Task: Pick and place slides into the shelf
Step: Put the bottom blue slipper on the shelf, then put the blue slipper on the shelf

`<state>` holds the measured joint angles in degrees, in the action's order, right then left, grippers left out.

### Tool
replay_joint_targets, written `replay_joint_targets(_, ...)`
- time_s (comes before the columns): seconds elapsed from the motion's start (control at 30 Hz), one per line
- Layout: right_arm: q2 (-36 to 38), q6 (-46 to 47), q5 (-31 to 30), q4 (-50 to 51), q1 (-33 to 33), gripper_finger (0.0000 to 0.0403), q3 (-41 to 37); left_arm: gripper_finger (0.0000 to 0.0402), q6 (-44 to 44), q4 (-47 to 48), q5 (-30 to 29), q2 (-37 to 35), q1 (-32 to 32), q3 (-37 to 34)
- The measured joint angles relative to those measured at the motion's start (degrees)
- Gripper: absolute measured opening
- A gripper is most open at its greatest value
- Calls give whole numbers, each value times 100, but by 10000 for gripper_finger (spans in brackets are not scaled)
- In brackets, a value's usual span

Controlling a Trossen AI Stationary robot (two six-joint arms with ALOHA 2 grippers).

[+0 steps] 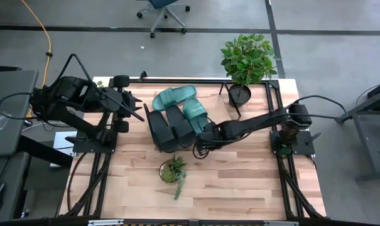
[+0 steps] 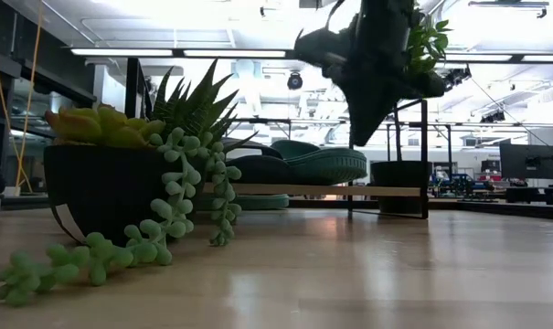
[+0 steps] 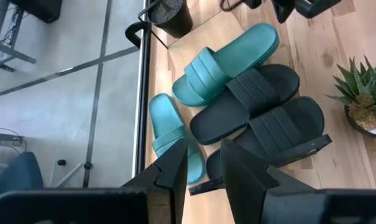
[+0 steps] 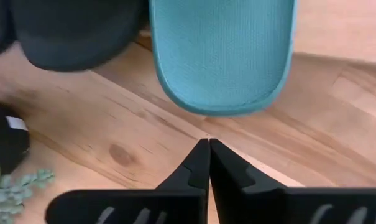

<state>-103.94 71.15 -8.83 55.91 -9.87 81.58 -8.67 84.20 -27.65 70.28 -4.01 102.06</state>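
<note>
Two teal slides (image 1: 174,96) (image 1: 195,113) and two black slides (image 1: 180,122) (image 1: 158,130) lie side by side, soles down, at the table's far middle. In the low view a teal slide (image 2: 322,164) rests on the light-wood shelf (image 2: 349,190). My right gripper (image 1: 200,143) is shut, hovering low over the wood just short of a teal slide's rounded end (image 4: 222,93), touching nothing. My left gripper (image 3: 206,171) is open above the left end of the row, high up and well clear of the slides.
A succulent in a dark pot (image 1: 172,171) stands on the near side of the slides, close to my right gripper. A leafy plant in a black pot (image 1: 240,93) stands at the far right. The near half of the table (image 1: 240,188) is bare wood but for the succulent.
</note>
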Motion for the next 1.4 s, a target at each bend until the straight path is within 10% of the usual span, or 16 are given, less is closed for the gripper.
replay_joint_targets(1.4, -374, 42, 359, -76, -23, 0, 0, 85, -49, 144, 1, 0, 0, 0)
